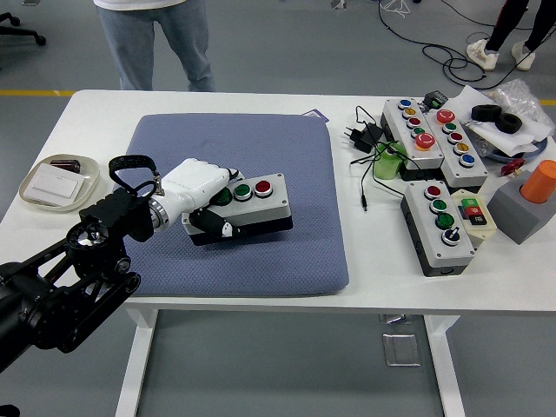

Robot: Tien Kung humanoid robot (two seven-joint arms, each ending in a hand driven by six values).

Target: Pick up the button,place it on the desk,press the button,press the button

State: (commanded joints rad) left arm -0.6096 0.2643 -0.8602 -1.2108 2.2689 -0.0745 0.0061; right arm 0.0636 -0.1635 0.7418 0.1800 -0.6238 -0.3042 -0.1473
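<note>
A grey button box (256,205) with a black base, two green buttons and a red button on top, is held over the blue-grey pad (287,156). My left hand (204,198), white with black fingertips, is shut on the box's left end, thumb under its front side. The box is clear of the pad. My black left arm comes in from the lower left. My right arm is out of view.
Several other button boxes (437,226), cables, a green cup and an orange cylinder on a grey block (526,207) crowd the table's right side. A tray (35,196) with a white card sits at the left. A person (156,39) in jeans stands beyond the far edge.
</note>
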